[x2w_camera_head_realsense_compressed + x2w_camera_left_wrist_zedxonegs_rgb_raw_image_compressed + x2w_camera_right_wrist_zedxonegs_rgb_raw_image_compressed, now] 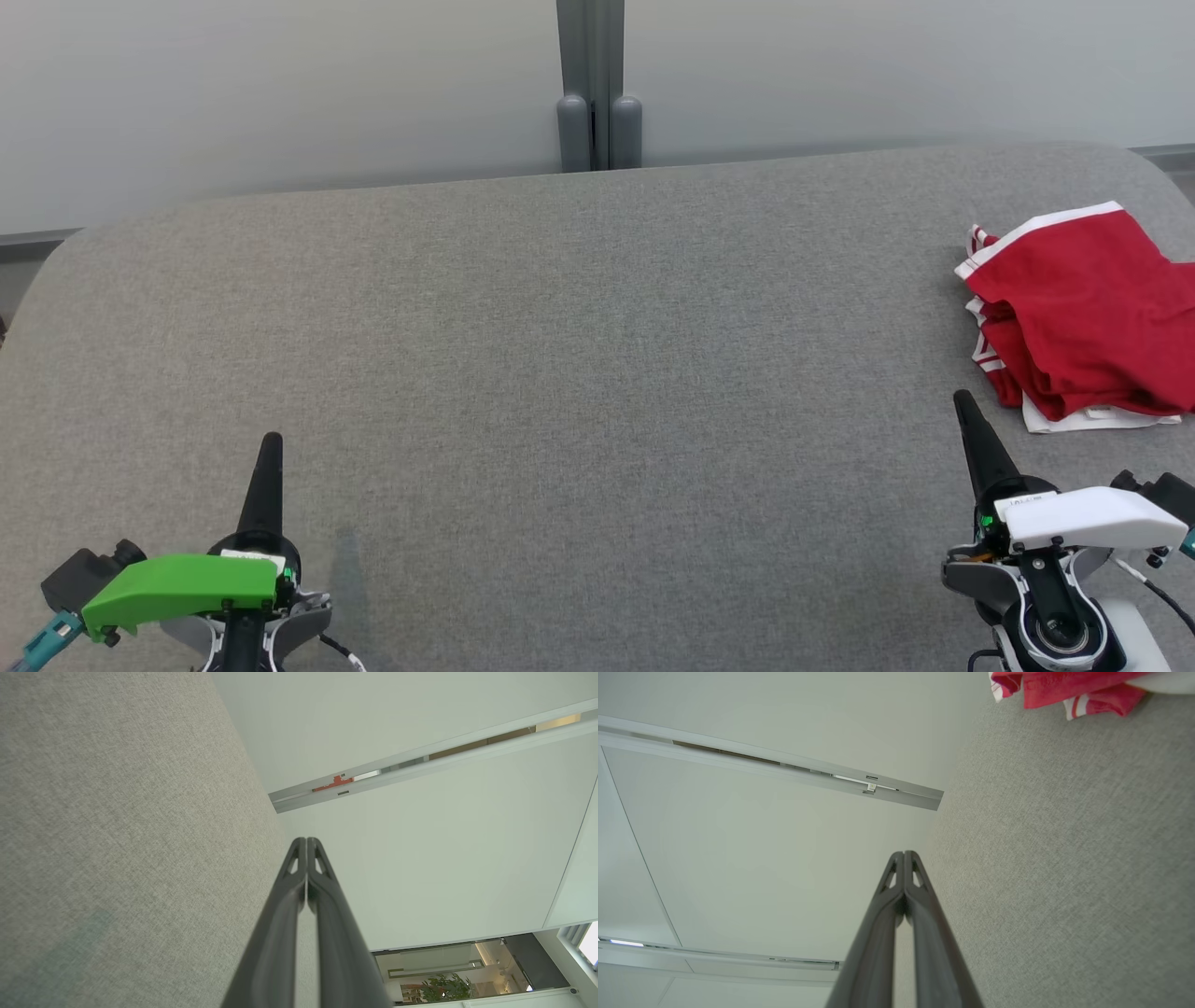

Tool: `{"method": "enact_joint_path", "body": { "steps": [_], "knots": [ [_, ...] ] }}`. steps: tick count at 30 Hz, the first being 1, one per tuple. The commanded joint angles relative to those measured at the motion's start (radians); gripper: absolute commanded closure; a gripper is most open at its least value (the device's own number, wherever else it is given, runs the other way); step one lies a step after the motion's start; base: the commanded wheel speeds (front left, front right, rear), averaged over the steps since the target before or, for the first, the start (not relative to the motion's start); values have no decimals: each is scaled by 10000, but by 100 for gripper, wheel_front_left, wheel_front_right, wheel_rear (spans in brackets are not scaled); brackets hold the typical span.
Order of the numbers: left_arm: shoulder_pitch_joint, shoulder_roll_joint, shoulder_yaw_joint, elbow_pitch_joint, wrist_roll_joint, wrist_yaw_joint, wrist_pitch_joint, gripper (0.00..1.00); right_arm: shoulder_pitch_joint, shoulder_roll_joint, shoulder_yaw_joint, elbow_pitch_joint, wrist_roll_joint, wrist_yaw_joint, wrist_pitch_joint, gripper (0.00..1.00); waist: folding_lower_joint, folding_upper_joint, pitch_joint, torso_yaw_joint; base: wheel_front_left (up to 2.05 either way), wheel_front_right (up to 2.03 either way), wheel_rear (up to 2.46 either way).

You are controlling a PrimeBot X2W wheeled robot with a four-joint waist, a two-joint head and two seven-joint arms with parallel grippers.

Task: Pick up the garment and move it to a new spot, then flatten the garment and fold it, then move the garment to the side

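We see the garment [1088, 308] lying in a folded stack on the grey table [560, 373]. It is out toward 3 o'clock in the head view, close to the table's right edge, and it runs off that side of the picture. It is red, with white bands and stripes along its hems, and a white layer shows under its near edge.

Our left gripper [272, 443] sits at 7 o'clock in the head view, under a green cover [182, 588]. Its two dark fingers are pressed together into one spike pointing toward 12 o'clock. In the left wrist view the fingers meet at the tips with nothing between them. The table lies toward 9 o'clock there and a pale wall [444, 858] toward 3 o'clock.

Our right gripper [963, 403] sits at 5 o'clock in the head view, under a white cover [1083, 518]. It is likewise clenched and empty, leaning slightly toward 11 o'clock. Its tip is near the garment's near-left corner but apart from it, and the cloth begins toward 2 o'clock from the tip. In the right wrist view the tips are closed on each other, and the garment shows at 1 o'clock along the top edge, well apart from them.

Behind the table, at 12 o'clock in the head view, a grey post [597, 84] stands against the wall.
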Motion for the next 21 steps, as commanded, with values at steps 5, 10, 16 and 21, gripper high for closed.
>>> {"method": "enact_joint_path", "body": {
  "steps": [5, 10, 16, 21],
  "knots": [
    [-233, 56, 154, -9, -528, -62, 158, 100, -153, -39, -110, 29, 534, 6, 165, 100, 0, 0, -43, 3, 0, 0, 0],
    [-251, 47, 243, 25, -889, -73, 275, 100, -161, -31, -173, 77, 896, 6, 277, 100, 0, 0, -82, 5, 0, 0, 0],
    [-248, 36, 348, 64, -1284, -91, 394, 100, -168, -20, -245, 135, 1309, 6, 423, 100, 0, 0, -128, 7, 0, 0, 0],
    [-251, 26, 423, 96, -1615, -102, 492, 100, -161, -12, -307, 179, 1616, 7, 520, 100, 0, 0, -166, 9, 0, 0, 0]
  ]
}}
